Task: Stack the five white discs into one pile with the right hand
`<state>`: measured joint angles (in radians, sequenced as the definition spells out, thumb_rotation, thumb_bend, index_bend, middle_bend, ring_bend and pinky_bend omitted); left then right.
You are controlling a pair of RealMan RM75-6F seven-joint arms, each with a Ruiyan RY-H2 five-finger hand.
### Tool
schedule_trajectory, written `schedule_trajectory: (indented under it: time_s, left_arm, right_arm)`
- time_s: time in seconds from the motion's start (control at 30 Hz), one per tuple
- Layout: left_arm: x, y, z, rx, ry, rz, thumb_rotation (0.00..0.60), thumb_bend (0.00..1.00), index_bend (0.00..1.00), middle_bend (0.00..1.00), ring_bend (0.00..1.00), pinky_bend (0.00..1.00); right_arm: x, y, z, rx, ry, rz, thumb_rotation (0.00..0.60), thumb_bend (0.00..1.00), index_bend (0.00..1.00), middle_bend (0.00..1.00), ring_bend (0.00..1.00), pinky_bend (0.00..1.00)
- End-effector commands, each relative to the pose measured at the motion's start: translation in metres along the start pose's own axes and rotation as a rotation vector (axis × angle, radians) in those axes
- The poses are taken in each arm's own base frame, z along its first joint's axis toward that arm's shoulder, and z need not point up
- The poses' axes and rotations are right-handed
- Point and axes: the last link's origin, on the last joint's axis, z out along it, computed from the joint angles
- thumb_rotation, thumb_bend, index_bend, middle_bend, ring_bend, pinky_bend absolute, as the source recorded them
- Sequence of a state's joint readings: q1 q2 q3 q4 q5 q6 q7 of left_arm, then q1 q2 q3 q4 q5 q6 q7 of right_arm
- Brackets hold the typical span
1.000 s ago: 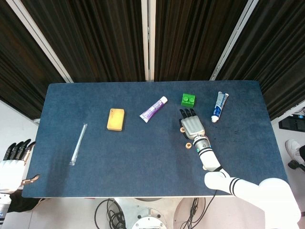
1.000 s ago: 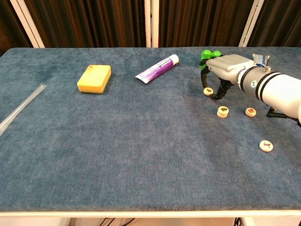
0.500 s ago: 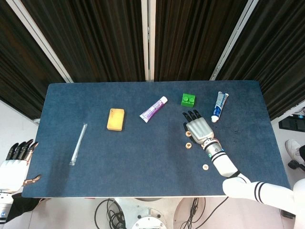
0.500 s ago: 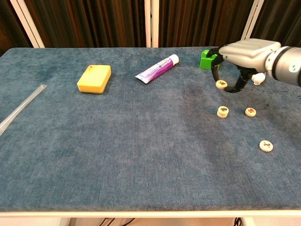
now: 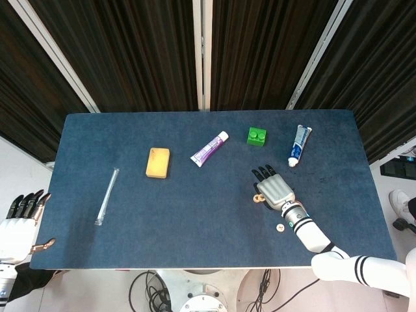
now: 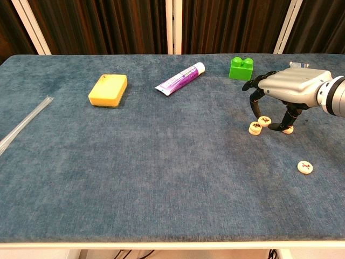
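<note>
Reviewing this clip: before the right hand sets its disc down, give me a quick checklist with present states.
1. Disc held: right hand pinches the carried disc in its fingers - ok.
2. Carried disc over the target disc: overlaps it, sits off-centre - not ok.
3. Third disc clear of hand: thumb is at it - cannot tell.
4. Lone disc lies apart - ok.
5. Five discs visible: five seen - ok.
6. Left hand off the table - ok.

The right hand (image 6: 287, 89) has a smooth silver-grey shell over its back and slim black fingers (image 6: 252, 101). Its white forearm (image 5: 311, 233) carries black bands and a small teal mark by the wrist. The left hand (image 5: 18, 224) has a white palm and black fingers.
</note>
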<state>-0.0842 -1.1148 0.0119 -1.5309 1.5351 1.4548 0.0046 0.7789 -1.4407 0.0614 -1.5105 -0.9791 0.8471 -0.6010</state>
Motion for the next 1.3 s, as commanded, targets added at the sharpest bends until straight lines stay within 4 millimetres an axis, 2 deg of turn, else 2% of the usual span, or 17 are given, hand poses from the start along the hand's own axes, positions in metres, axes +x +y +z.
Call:
schedule_trajectory:
  time_s: [0.03, 0.8, 1.3]
  left_arm:
    - [0.0001, -0.0002, -0.0004, 0.001, 0.001, -0.001, 0.6, 0.03, 0.0, 0.0, 0.0, 0.0]
    - [-0.0014, -0.0029, -0.0018, 0.007, 0.003, -0.005, 0.6, 0.03, 0.0, 0.0, 0.0, 0.0]
    - [-0.001, -0.0024, -0.0016, 0.006, 0.005, -0.003, 0.6, 0.03, 0.0, 0.0, 0.0, 0.0]
  right_arm:
    - [0.0004, -0.0026, 0.0013, 0.008, 0.007, -0.003, 0.6, 0.27, 0.53, 0.07, 0.0, 0.0]
    - [-0.0077, -0.0097, 0.0088, -0.004, 0.012, -0.006, 0.6, 0.27, 0.51, 0.07, 0.0, 0.0]
    - [-0.0063, -0.0082, 0.007, -0.006, 0.004, 0.002, 0.6, 0.25, 0.39, 0.06, 0.0, 0.0]
